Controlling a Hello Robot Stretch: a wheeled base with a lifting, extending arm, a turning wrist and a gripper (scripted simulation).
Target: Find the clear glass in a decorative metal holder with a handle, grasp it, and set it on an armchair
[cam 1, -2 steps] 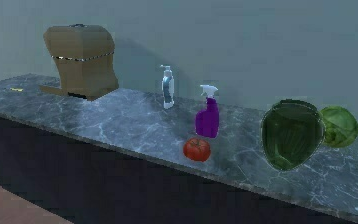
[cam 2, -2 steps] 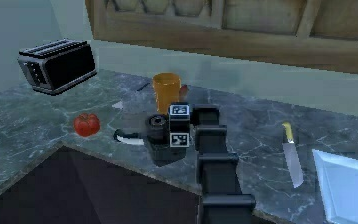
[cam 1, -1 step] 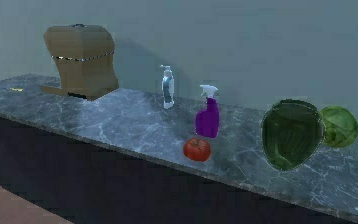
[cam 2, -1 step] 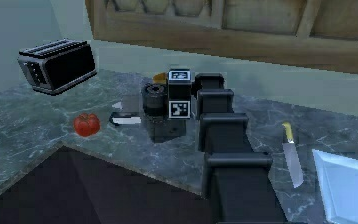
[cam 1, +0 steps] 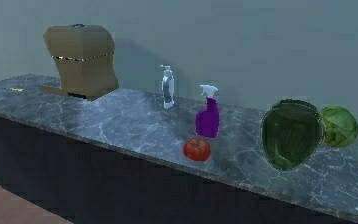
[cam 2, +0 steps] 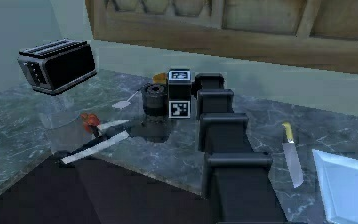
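In the arm side view my dark arm [cam 2: 232, 160] reaches out over a grey marble counter [cam 2: 17, 170]. The gripper [cam 2: 123, 102] sits left of the two white marked squares [cam 2: 180, 90]. Left of and below the fingers, a pale see-through shape [cam 2: 59, 128] stands on the counter with a small red blob [cam 2: 90, 121] beside it; I cannot make out a metal holder or handle on it. I cannot tell whether the gripper holds anything.
A black toaster [cam 2: 59, 66] stands at the back left, a long grey utensil [cam 2: 97, 145] lies below the gripper, and a knife [cam 2: 291, 155] and white tray [cam 2: 345, 185] lie on the right. The forward view's counter [cam 1: 107, 120] carries a tan appliance [cam 1: 79, 62], clear bottle [cam 1: 168, 87], purple spray bottle [cam 1: 208, 113], tomato [cam 1: 196, 149] and green cabbages [cam 1: 290, 134].
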